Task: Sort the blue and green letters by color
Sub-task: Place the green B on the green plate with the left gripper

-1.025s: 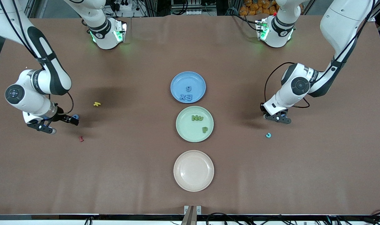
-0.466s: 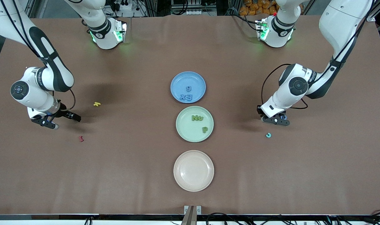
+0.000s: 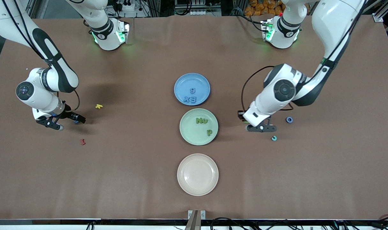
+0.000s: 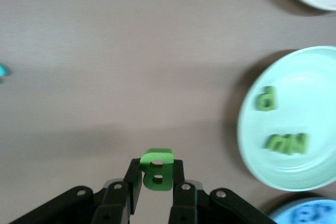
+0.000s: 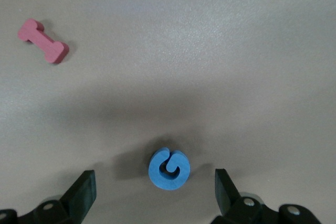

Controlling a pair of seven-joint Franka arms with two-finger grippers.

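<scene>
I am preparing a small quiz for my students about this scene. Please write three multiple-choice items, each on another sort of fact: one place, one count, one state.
1. Where does the blue plate lie?
A. Farther from the front camera than the green plate
B. Between the green plate and the pink plate
C. Nearest to the front camera

2. How many letters lie in the green plate?
A. One
B. Three
C. Five

3. What is the state of the left gripper?
A. Open over the blue G
B. Shut on nothing
C. Shut on the green B

Key: 1 A, it shows highest of the three plates. 2 B, N, u and p lie there. 3 C, the left wrist view shows the fingers clamped on it.
</scene>
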